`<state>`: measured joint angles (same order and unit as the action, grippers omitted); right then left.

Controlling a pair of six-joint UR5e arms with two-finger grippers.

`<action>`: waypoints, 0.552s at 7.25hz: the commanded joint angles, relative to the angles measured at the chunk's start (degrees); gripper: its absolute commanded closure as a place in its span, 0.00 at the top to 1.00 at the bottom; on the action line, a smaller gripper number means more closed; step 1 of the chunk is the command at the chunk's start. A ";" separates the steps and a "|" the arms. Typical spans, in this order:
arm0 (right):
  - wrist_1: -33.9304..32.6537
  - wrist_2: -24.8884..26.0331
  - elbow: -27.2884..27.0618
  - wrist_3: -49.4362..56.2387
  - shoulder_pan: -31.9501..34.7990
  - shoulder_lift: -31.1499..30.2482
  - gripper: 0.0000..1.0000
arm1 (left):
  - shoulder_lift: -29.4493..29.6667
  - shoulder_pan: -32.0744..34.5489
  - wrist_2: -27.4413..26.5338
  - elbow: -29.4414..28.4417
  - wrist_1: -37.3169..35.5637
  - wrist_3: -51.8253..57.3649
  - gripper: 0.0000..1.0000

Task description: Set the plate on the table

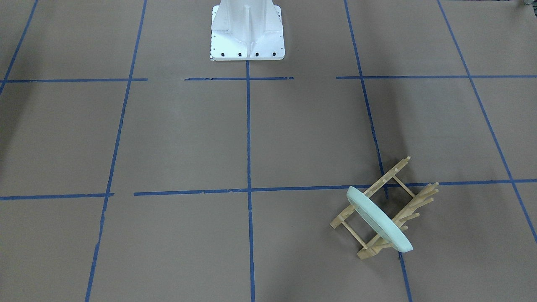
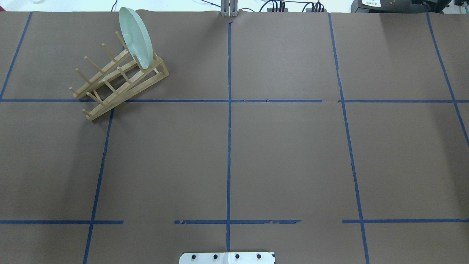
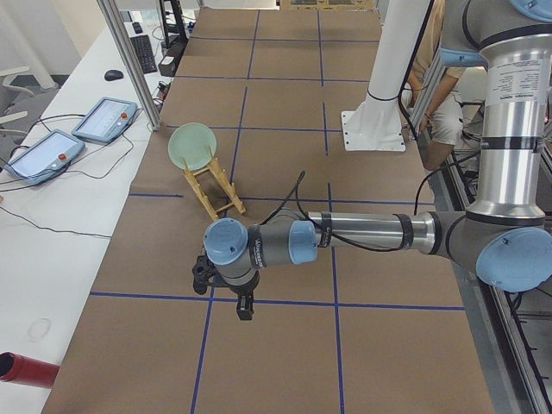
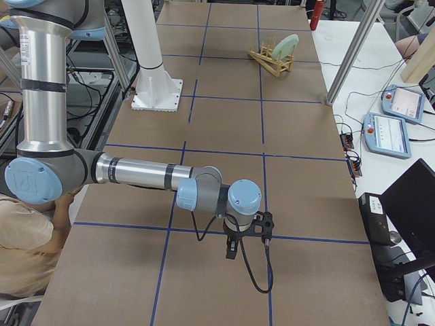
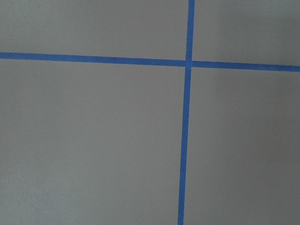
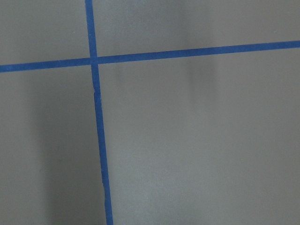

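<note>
The plate (image 2: pixel 136 36) is stood on edge in the end slot of the wooden rack (image 2: pixel 110 82), at the table's (image 2: pixel 285 154) far left. The left arm (image 3: pixel 362 233) and right arm (image 4: pixel 136 173) are stretched out level, with the left gripper (image 3: pixel 245 307) and right gripper (image 4: pixel 231 248) pointed down, well apart from the plate. Whether the jaws are spread cannot be told.

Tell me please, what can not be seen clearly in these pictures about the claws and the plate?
Left claw: only in the exterior left view, small; open or shut cannot be told.
Right claw: only in the exterior right view; same doubt.
Plate: lower rim partly hidden behind the rack pegs in the overhead view.
Wrist views: only table, no plate.
</note>
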<state>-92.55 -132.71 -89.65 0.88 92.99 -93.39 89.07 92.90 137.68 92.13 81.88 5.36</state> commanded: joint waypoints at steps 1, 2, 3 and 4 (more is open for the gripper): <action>0.00 0.00 0.00 0.00 0.00 -0.04 1.00 | 0.40 -0.17 0.13 0.85 -0.23 -0.78 1.00; 0.00 0.00 0.00 0.00 0.00 -0.04 1.00 | 1.54 -0.18 -0.48 0.51 -0.31 -0.79 1.00; 0.00 0.00 0.00 0.00 0.00 -0.04 1.00 | 1.38 0.09 -0.57 1.64 -0.32 -1.40 1.00; 0.00 0.00 0.00 0.00 0.00 -0.04 1.00 | 0.59 0.09 -0.48 0.26 0.99 -1.75 1.00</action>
<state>-92.55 -132.72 -89.65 0.88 92.99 -93.42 90.14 92.91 137.23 93.06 81.89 4.10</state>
